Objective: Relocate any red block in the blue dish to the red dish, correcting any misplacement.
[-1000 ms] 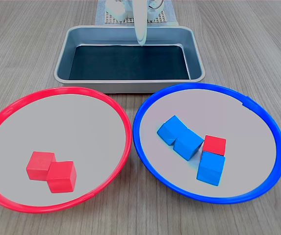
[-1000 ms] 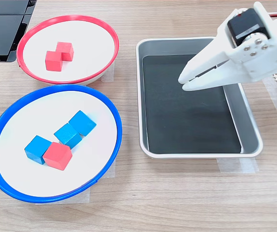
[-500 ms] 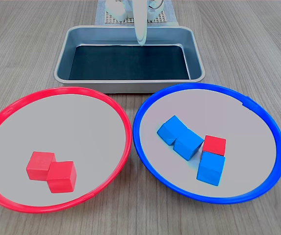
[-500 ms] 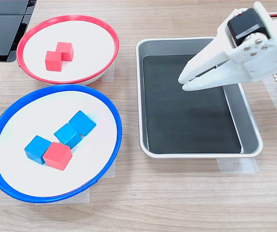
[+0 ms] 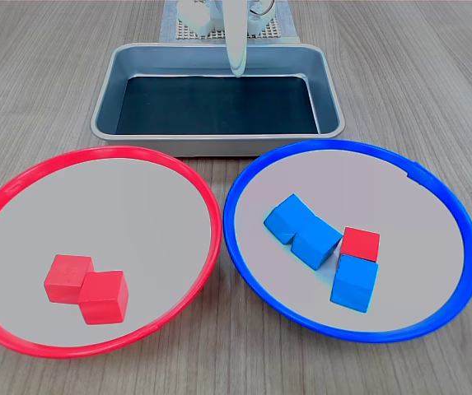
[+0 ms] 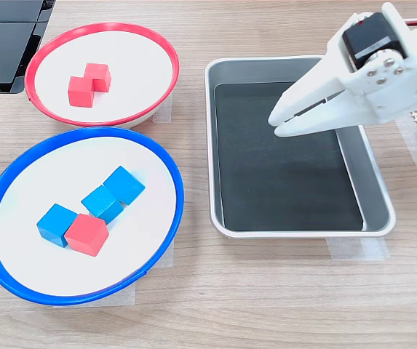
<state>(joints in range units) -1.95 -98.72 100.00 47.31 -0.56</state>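
hovering over the metal tray (image 6: 226,145) — gripper (image 6: 275,123) nearly closed, empty. sitting near the middle of the blue dish (image 5: 433,202) — red block (image 5: 360,244), touching blue cubes (image 5: 301,229).

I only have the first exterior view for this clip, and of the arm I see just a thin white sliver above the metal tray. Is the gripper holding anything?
Observer: No. In the second exterior view the gripper hangs over the metal tray, its fingertips nearly together with nothing between them.
Operator: Is the tray fixed down?
Observer: The second exterior view shows clear tape along the tray's near edge, which your view lacks.
Operator: Anything beyond the red dish?
Observer: Yes, a dark flat object lies at the second exterior view's upper left, beside the red dish.
Operator: Which way does the gripper point?
Observer: Down toward the metal tray.
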